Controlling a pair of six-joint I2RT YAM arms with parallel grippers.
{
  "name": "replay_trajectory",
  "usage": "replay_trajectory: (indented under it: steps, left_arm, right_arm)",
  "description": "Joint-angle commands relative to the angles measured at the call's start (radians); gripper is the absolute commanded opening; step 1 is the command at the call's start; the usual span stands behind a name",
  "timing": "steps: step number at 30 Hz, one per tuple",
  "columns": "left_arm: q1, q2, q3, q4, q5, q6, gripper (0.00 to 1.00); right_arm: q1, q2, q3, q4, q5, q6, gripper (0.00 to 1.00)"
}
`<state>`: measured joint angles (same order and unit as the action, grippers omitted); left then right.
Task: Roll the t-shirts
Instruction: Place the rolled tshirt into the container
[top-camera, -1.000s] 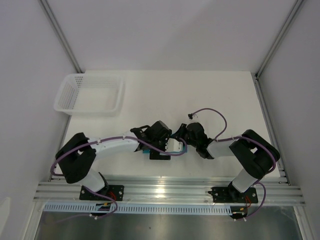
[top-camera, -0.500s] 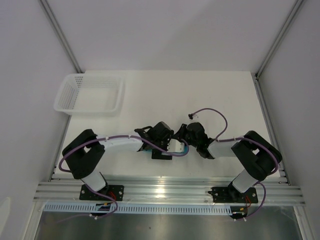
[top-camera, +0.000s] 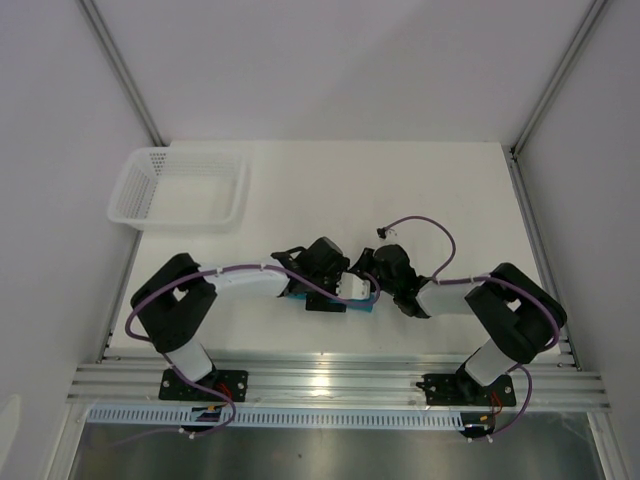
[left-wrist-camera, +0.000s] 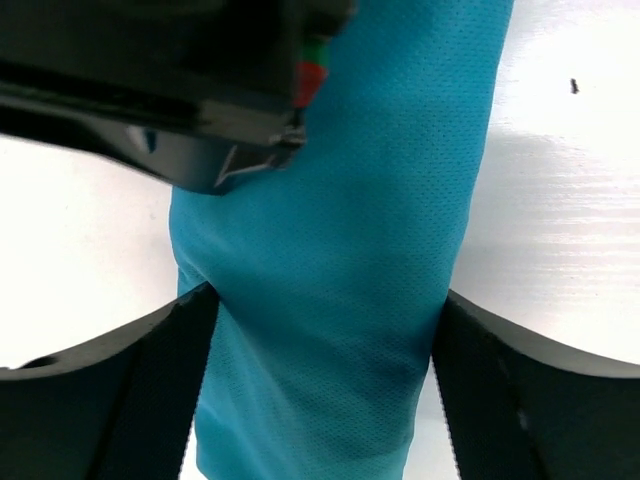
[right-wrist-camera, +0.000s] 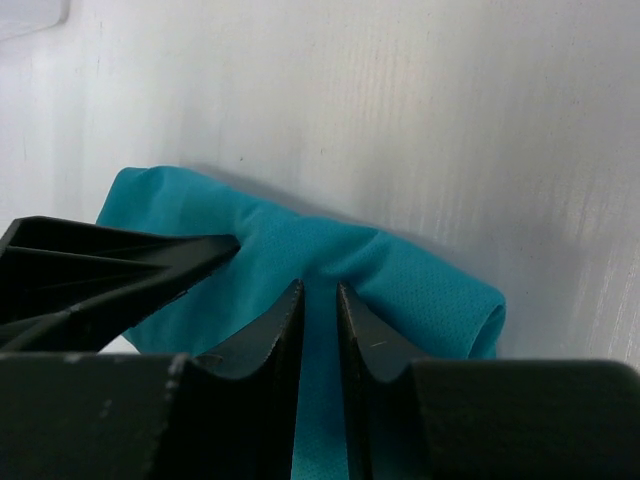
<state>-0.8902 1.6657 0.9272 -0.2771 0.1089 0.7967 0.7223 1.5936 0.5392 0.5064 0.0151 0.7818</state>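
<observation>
The teal t-shirt (left-wrist-camera: 380, 180) lies as a tight roll on the white table, near the front edge between the two arms. From above only slivers of the t-shirt (top-camera: 366, 305) show under the wrists. My left gripper (left-wrist-camera: 327, 295) straddles the roll with its jaws wide, and both fingers press into the cloth's sides. My right gripper (right-wrist-camera: 319, 287) is shut narrowly on a fold of the t-shirt (right-wrist-camera: 420, 290) near the roll's open end. The two grippers almost touch.
A white mesh basket (top-camera: 178, 152) stands at the back left of the table (top-camera: 400, 190). The right arm's black body (left-wrist-camera: 150, 110) crowds the left wrist view. One left finger (right-wrist-camera: 100, 270) reaches into the right wrist view.
The left arm has slid right along the roll toward the right gripper, and its jaws have come in slightly onto the cloth. The right gripper has kept its grip.
</observation>
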Motion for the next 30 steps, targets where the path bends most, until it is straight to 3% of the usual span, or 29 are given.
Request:
replay_trajectory:
  steps: [1,5,10,15,16,25,30]
  left_arm:
    - [0.002,0.046,0.009,-0.086,0.067,0.081,0.83]
    - [0.004,0.072,0.045,-0.157,0.101,0.101,0.64]
    - [0.004,0.104,0.082,-0.22,0.123,0.113,0.54]
    - [0.004,0.12,0.101,-0.255,0.14,0.11,0.35]
    - [0.005,0.123,0.105,-0.26,0.144,0.108,0.28]
    - [0.043,0.134,0.171,-0.303,0.178,0.006,0.01]
    - [0.069,0.12,0.188,-0.281,0.149,-0.066,0.01]
  right_arm:
    - [0.002,-0.037,0.027,0.0,0.013,-0.016,0.23]
    - [0.0,-0.044,0.024,-0.006,0.017,-0.016,0.23]
    - [0.0,-0.066,0.016,-0.022,0.029,-0.021,0.23]
    - [-0.009,-0.102,0.007,-0.037,0.037,-0.032,0.24]
    - [-0.017,-0.112,0.005,-0.048,0.042,-0.035,0.24]
    - [-0.073,-0.241,-0.021,-0.143,0.069,-0.082,0.25]
    - [-0.107,-0.317,-0.033,-0.189,0.089,-0.104,0.25]
